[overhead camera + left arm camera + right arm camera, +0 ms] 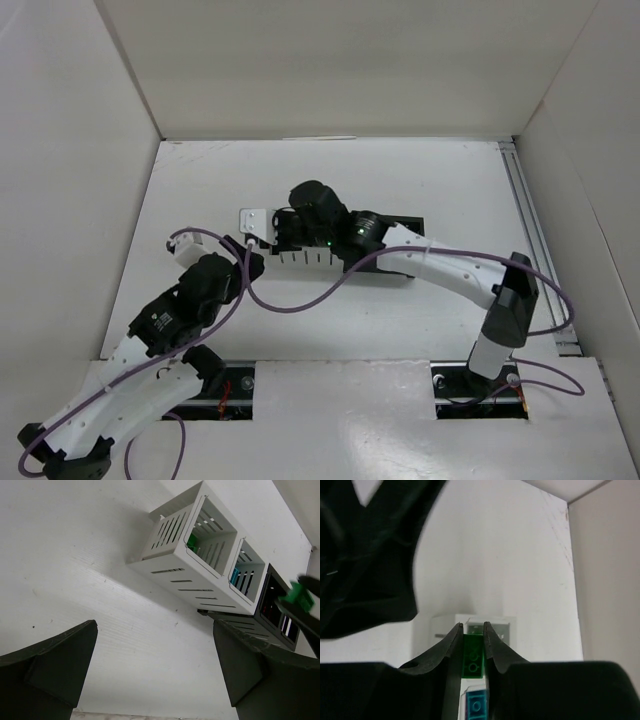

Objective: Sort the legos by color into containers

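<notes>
The right gripper (472,627) is clamped shut on a single green brick (473,658), pinched between its 2 dark fingers. In the right wrist view the brick's long axis runs along the fingers, pointing away from the wrist toward the white container (445,625). Its studded face is turned up to the camera, with 2 studs showing in a row. The brick hangs above the containers. Directly under it is a teal brick (477,705), and just past its far end is a compartment with a green piece (475,628) inside.

The left wrist view catches the same green brick (298,596) at the right edge, blurred and half cut off, above the black container (250,626). Its outline there is too soft to read.

The left gripper (154,630) stands wide open and empty above the bare table (75,555), near the white container (175,555). That container holds a green piece (191,542) in 1 compartment and a teal brick (234,575) in the next. Something reddish shows through the black container's opening, but I cannot make out what it is.

From overhead, the right gripper (292,226) and its wrist cover most of the row of containers. Only a corner of the white container (255,222) and the end of the black container (405,222) stick out, and the brick itself is hidden. The left gripper (245,263) sits just beside that row.
</notes>
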Robot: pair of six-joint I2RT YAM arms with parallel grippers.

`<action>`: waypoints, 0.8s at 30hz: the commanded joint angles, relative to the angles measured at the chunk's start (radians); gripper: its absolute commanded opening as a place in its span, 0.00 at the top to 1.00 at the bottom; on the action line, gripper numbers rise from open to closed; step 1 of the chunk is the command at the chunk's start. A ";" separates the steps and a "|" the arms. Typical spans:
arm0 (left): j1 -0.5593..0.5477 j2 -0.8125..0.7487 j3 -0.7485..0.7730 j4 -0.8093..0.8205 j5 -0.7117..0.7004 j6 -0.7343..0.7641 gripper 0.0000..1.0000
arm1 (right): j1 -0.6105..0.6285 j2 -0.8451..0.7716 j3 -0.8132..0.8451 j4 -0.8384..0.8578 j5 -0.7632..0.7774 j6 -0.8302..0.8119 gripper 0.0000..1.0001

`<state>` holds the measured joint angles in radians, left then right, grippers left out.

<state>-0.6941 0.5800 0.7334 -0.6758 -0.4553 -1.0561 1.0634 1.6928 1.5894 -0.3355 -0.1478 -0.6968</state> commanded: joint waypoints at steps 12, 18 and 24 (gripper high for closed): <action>-0.002 0.023 0.083 -0.031 -0.051 0.025 0.00 | -0.143 0.209 0.155 0.024 -0.117 -0.086 0.63; -0.002 0.070 0.092 -0.013 -0.033 0.025 0.00 | -0.143 0.160 0.123 0.035 -0.171 -0.112 0.32; -0.002 0.090 0.113 0.019 -0.033 0.048 0.00 | -0.215 -0.092 -0.082 0.118 -0.067 0.009 0.00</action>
<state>-0.6941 0.6697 0.7994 -0.7017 -0.4793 -1.0370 0.9012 1.7889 1.5803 -0.3134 -0.2523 -0.7685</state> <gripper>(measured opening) 0.997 0.989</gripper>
